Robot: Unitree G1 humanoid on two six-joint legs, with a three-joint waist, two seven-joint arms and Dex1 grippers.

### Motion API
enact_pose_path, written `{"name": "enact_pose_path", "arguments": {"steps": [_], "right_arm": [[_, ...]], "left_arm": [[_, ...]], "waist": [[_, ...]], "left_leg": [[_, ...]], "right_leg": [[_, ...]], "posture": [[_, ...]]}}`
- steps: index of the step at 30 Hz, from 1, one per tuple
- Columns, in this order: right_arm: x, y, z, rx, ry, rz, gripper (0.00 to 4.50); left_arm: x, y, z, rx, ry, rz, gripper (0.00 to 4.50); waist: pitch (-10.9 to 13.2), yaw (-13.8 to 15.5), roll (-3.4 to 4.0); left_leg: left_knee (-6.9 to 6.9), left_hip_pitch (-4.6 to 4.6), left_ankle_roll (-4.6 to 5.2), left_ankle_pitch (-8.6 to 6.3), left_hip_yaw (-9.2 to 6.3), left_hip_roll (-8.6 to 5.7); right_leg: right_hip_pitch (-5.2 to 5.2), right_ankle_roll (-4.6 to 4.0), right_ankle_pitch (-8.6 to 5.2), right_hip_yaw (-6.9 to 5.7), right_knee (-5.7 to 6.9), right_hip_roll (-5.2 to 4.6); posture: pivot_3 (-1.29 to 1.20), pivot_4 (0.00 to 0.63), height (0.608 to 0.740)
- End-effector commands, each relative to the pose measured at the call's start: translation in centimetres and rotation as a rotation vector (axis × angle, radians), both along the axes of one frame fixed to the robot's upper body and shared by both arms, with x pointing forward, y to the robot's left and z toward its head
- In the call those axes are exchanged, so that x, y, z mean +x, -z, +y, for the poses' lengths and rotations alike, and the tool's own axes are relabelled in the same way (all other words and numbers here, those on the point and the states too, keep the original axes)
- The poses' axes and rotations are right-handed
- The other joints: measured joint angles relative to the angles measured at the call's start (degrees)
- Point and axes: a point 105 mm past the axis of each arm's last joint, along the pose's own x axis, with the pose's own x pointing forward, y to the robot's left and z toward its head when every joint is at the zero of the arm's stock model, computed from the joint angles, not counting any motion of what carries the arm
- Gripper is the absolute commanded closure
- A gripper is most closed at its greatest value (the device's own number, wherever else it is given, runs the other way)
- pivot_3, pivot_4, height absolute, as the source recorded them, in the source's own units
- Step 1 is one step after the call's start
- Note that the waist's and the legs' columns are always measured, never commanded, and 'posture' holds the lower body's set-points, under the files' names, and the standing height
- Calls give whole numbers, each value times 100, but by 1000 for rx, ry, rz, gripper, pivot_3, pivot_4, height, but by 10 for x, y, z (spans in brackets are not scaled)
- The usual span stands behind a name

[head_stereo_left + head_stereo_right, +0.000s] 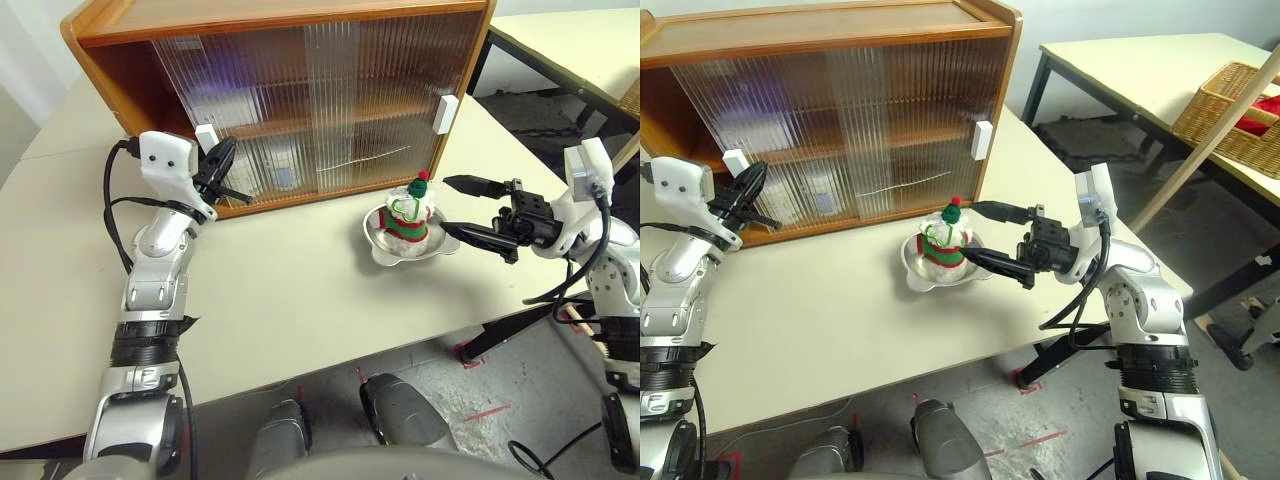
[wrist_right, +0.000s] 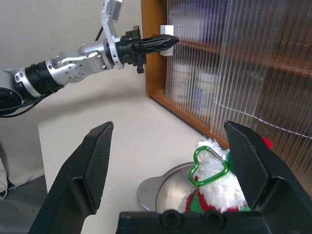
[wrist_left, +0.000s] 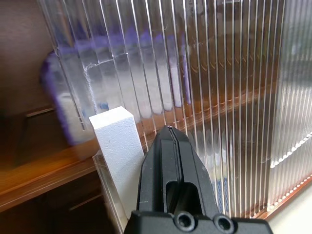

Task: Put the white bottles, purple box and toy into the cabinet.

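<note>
Overhead, left eye: the wooden cabinet with ribbed translucent doors (image 1: pixel 300 90) stands at the table's back; the small plush toy in red-and-green knit (image 1: pixel 410 215) sits in a shiny steel bowl (image 1: pixel 385 245).
Left wrist: left gripper (image 3: pixel 168 134) pinched closed, empty, beside a white block handle (image 3: pixel 117 141); purple box (image 3: pixel 78 97) behind the ribbed door.
Right wrist: right gripper (image 2: pixel 168 141) spread wide, empty, above the toy; white bottles (image 2: pixel 195 87) on the lower shelf.

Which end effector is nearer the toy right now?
Right. The right end effector is open beside the toy, which sits in the bowl. The left end effector is shut, over at the cabinet's handle.
</note>
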Motion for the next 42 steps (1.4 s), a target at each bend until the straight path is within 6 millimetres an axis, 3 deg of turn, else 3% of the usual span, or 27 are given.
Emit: {"name": "enact_pose_path", "arguments": {"steps": [1, 18, 25, 30, 33, 37, 39, 42], "right_arm": [[2, 1, 2, -8, -13, 6, 0], [4, 0, 1, -19, -30, 6, 0], [5, -1, 1, -23, -36, 5, 0], [7, -1, 0, -28, -30, 7, 0], [12, -3, -9, -45, 1, 4, 0], [23, -10, -17, -22, 66, -9, 0], [35, -17, -26, -4, 160, -54, 372], [48, -14, -38, -58, 268, -86, 1315]], "left_arm": [[-4, 8, 29, -30, -115, 30, 4477], [-24, 2, 79, -13, -266, 16, 4477], [-31, 2, 79, -20, -257, 10, 4477], [-30, -2, 42, -34, -44, -14, 4477], [-27, 3, 29, -89, 30, 15, 3892], [-30, 5, 9, -143, 172, 44, 2569], [-44, 15, -16, -103, 378, 116, 1898], [-62, 22, -30, -45, 544, 186, 837]], "waist": [[0, 0, 0], [0, 33, 1], [0, 30, 1], [0, 87, 1], [0, 181, 1], [-1, 315, -1], [-1, 369, 1], [-2, 421, 2]], "left_leg": [[-3, 0, -1, 1, 0, 1], [-69, 10, -18, 34, -9, 8], [-69, 12, -20, 35, -8, 9], [-69, 10, -9, 44, -7, 17], [-69, 6, -3, 46, -9, 25], [-68, -1, 10, 40, -11, 38], [-67, -2, 16, 33, -11, 40], [-67, 0, 18, 19, -10, 51]], "right_leg": [[-1, -2, 0, 1, 0, -1], [-27, -66, 14, -25, 4, 17], [-30, -72, 14, -23, 4, 21], [-32, -87, 8, -26, 4, 26], [-32, -106, 11, -24, 3, 20], [-31, -122, 9, -22, 2, 8], [-32, -125, 3, -22, 1, 7], [-34, -132, -6, -24, 2, 6]], "posture": [[-292, 93, 740], [-273, 92, 740], [-266, 89, 740], [-254, 90, 740], [-254, 90, 740], [-260, 92, 740], [-261, 91, 740], [-263, 91, 740]]}}
